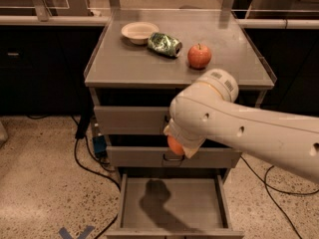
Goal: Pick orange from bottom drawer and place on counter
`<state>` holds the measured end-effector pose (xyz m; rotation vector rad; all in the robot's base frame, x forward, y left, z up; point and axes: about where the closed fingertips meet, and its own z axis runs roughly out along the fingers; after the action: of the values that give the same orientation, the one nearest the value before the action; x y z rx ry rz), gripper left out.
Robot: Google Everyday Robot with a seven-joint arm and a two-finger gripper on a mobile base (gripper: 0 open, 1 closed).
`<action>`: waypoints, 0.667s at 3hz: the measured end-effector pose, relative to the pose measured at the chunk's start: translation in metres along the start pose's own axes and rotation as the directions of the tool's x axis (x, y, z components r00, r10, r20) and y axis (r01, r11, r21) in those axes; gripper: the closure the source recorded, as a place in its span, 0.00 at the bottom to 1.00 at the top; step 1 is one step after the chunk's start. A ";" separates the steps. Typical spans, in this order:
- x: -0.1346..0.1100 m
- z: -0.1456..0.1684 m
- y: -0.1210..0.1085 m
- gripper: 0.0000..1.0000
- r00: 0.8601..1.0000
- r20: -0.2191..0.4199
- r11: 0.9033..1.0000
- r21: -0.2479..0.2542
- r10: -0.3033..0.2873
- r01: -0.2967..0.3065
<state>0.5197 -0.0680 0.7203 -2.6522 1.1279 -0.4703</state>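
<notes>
The orange point(174, 146) is held in my gripper point(178, 142), in front of the middle drawer and well above the open bottom drawer point(172, 205). Only part of the fruit shows under the white wrist. The bottom drawer is pulled out, its grey floor bare but for the arm's shadow. The counter point(124, 63) is the cabinet's flat grey top, above and behind the gripper.
On the counter sit a white bowl point(139, 32), a crushed green can point(164, 44) and a red apple point(199, 56). My white arm point(259, 133) comes in from the right. Black cables point(84, 153) lie on the floor left of the cabinet.
</notes>
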 end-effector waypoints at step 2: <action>0.018 -0.062 -0.020 1.00 0.995 -0.104 0.999 -0.042 -0.011 0.006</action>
<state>0.5219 -0.0720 0.7877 -2.6969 1.1682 -0.5996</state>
